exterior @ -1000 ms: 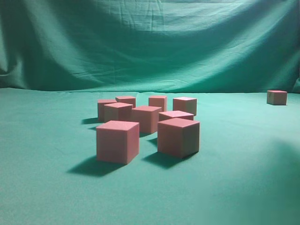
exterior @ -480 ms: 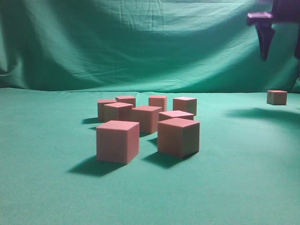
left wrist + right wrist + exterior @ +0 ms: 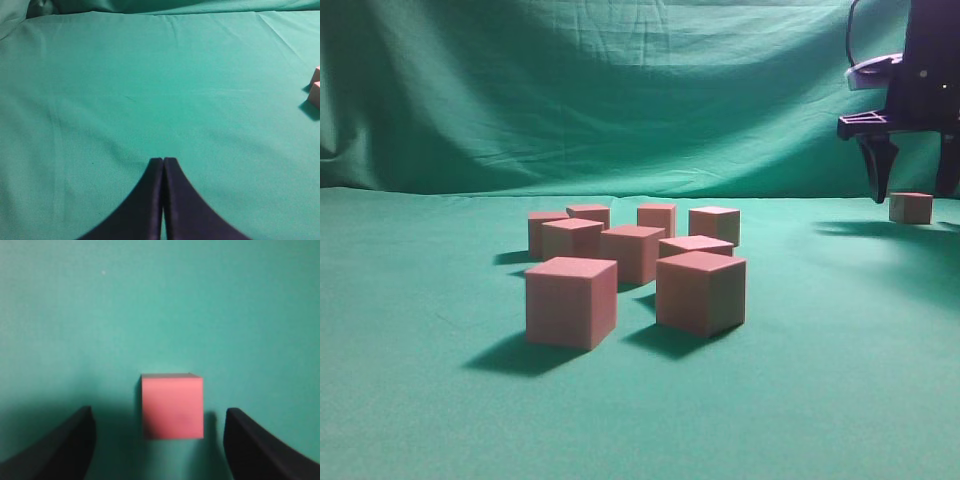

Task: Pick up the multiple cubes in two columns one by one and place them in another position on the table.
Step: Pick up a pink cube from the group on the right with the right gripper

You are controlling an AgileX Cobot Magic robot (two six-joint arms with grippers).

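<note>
Several salmon-red cubes (image 3: 632,250) stand in a cluster mid-table, the nearest two (image 3: 571,301) (image 3: 701,291) largest in the exterior view. One lone cube (image 3: 910,207) (image 3: 172,406) sits far right on the green table (image 3: 430,400). My right gripper (image 3: 912,178) (image 3: 159,412) hangs open over this lone cube, one dark finger on each side with a gap to each, touching nothing. The left gripper (image 3: 163,161) is shut and empty above bare cloth, and two cubes (image 3: 315,89) show at the right edge of its view.
An upright green cloth backdrop (image 3: 620,90) with folds closes off the far side. Green cloth stretches in front of the cube cluster and to its left. The right arm's shadow (image 3: 900,240) lies on the cloth around the lone cube.
The right arm, out of view a second ago, has come in at the top right and lowered until its open fingers flank the lone cube. The cubes have not moved.
</note>
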